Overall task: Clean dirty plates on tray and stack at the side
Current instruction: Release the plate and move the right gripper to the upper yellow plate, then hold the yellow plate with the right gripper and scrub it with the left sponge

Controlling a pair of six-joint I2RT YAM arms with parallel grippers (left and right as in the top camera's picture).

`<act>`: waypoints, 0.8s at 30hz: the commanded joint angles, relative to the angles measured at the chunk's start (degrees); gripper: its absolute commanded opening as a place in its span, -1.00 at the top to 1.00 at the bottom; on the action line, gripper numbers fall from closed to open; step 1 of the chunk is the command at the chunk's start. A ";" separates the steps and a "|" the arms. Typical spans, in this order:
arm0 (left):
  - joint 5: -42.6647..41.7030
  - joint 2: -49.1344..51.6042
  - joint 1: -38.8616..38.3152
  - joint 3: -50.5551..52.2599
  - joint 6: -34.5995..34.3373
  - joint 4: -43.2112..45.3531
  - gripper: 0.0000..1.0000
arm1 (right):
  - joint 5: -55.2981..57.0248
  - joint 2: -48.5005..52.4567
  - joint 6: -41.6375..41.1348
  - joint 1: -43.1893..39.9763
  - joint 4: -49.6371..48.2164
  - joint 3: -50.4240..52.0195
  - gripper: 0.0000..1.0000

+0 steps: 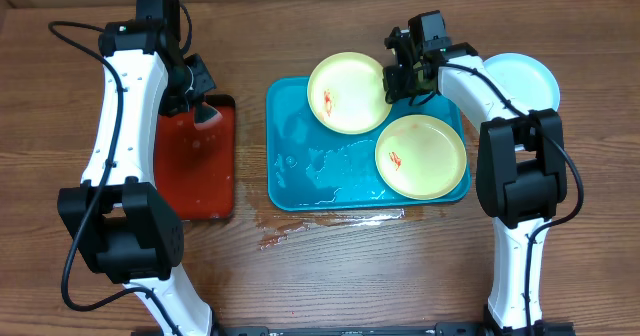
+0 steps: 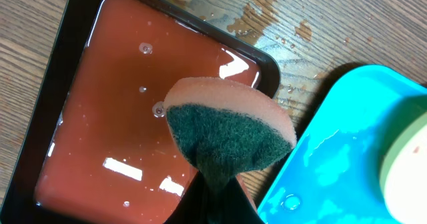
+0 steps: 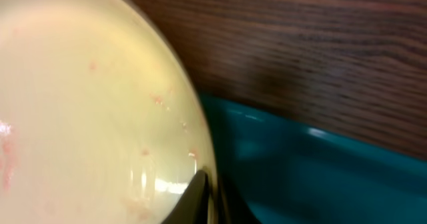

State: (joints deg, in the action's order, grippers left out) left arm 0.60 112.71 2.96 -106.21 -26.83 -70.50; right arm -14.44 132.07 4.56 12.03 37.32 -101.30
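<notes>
Two yellow-green plates with red smears lie on the turquoise tray [image 1: 290, 176]: one [image 1: 345, 94] at its far edge, one [image 1: 421, 155] at its right. A light blue plate [image 1: 525, 78] lies on the table to the right, partly hidden by my right arm. My right gripper [image 1: 392, 84] is shut on the far plate's rim [image 3: 100, 104], and the tray [image 3: 320, 177] lies below it. My left gripper [image 1: 200, 101] is shut on a pink-and-green sponge [image 2: 230, 127] above the red tray's [image 2: 127, 117] corner.
The red tray [image 1: 195, 161] with a black rim holds water, left of the turquoise tray [image 2: 340, 157]. Water is spilled on the wood [image 1: 300, 226] in front of the turquoise tray. The table's far edge runs just behind both arms.
</notes>
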 commanded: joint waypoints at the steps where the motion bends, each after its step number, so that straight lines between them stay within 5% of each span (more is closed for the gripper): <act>1: -0.66 -1.38 -1.05 0.04 1.11 0.09 0.92 | -0.31 0.28 -1.99 0.31 0.68 -0.98 0.93; 12: -2.60 -1.03 -5.86 0.11 1.14 1.99 0.92 | -9.60 0.28 -6.56 4.68 10.60 -1.01 0.93; 19: -3.19 2.67 -12.74 0.11 1.05 4.79 0.91 | 6.51 0.28 -15.58 6.34 14.27 -1.01 0.92; 24: -4.74 6.91 -17.42 0.11 -0.20 7.61 0.91 | 6.71 0.28 -21.14 6.34 14.38 -0.98 0.93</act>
State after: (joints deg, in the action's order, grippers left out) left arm -2.46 116.49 -12.43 -106.21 -26.87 -63.99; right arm -14.39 131.76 -11.14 19.11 51.29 -102.43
